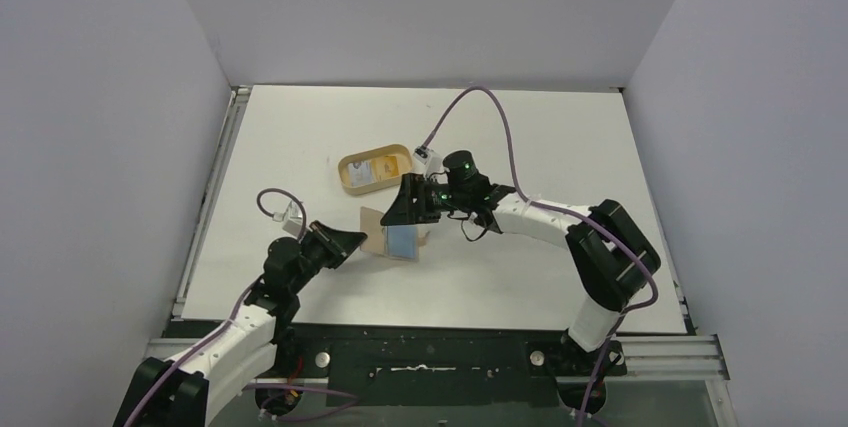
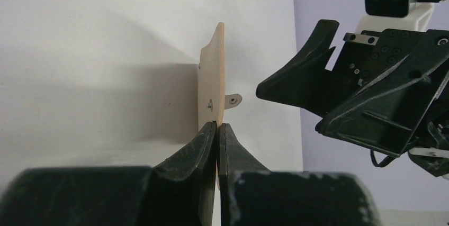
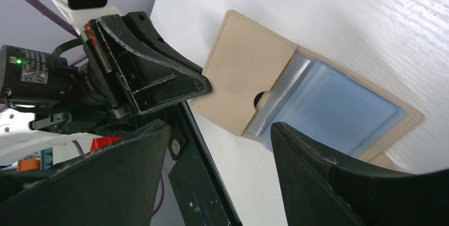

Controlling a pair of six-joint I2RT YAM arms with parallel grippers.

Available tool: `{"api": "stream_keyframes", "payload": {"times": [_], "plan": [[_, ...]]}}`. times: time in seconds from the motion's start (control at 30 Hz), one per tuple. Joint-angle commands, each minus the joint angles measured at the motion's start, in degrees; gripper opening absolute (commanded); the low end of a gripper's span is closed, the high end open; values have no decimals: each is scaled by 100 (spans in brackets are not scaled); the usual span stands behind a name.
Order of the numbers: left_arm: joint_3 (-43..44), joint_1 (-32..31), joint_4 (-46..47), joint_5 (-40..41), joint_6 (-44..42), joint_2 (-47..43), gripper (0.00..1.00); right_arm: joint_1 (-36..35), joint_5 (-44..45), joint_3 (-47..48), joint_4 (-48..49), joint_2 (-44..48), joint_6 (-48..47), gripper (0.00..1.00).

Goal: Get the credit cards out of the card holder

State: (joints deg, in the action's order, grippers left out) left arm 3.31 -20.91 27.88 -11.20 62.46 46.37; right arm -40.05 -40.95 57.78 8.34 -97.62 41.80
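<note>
The left gripper [image 2: 217, 126] pinches the edge of the tan card holder [image 3: 249, 70] between closed jaws, while the right gripper [image 3: 219, 130] hangs spread wide above it, one finger hiding a corner of the light blue credit card [image 3: 339, 107] blurred behind the clear pocket

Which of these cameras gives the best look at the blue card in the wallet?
The right wrist view: the blue card shows large and face-on in the opened card holder. The top view shows only a small blue patch; the left wrist view sees the holder edge-on, card hidden.
</note>
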Motion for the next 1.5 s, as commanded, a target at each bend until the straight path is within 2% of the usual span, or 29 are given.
{"api": "stream_keyframes", "payload": {"times": [0.0,0.27,0.73,1.1,1.33,1.47], "plan": [[-137,-1,1301,92,473,53,0,-44,-199,-125,1516,-127,516,72],[-525,2,2015,241,806,51,0,-49,-296,-408,2742,-663,1204,71],[-538,8,2123,246,921,50,0,-139,-503,-529,3510,-907,1590,71],[-541,7,2827,241,939,832,0,-270,-1188,-517,5573,-1349,2905,71],[-546,7,2844,243,909,1033,0,-340,-1505,-348,7318,-1880,4080,70],[-535,16,2651,163,917,1048,0,-400,-1506,-221,7674,-2032,4303,67]]}}
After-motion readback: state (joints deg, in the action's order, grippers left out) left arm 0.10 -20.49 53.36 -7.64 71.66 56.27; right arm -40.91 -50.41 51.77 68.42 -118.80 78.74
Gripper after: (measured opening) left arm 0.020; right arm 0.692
